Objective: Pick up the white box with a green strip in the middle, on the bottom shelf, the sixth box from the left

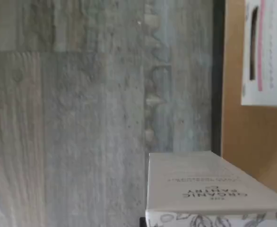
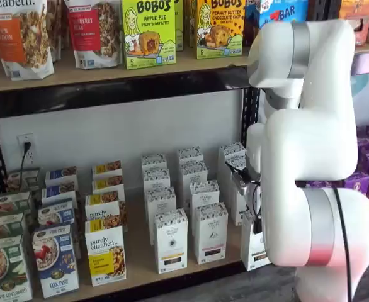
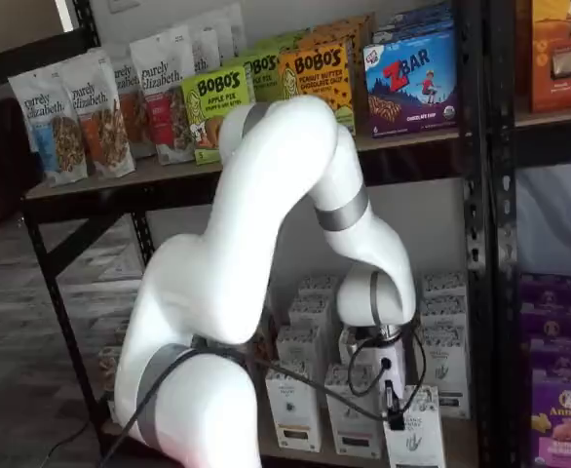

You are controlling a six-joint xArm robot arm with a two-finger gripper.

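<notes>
Rows of white cartons (image 2: 170, 240) crowd the bottom shelf (image 2: 134, 264), only narrow gaps between them; the upper board (image 2: 109, 85) caps the bay; the white arm (image 2: 310, 157) blocks its right side; floor (image 1: 82, 118) ahead seems open

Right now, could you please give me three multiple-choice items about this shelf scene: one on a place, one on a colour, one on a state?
1. Where is the white box?
A) on the top shelf
B) reaching out past the rail
C) lying flat on the ground

2. What colour is the Bobo's apple pie box?
A) green
B) purple
C) white

3. How is the hand?
A) wide open
B) shut on the white box
C) out of view

Answers:
1 B, the wrist view shows it beyond the rail.
2 A, its front is green.
3 B, its fingers reach down onto the box.
</notes>
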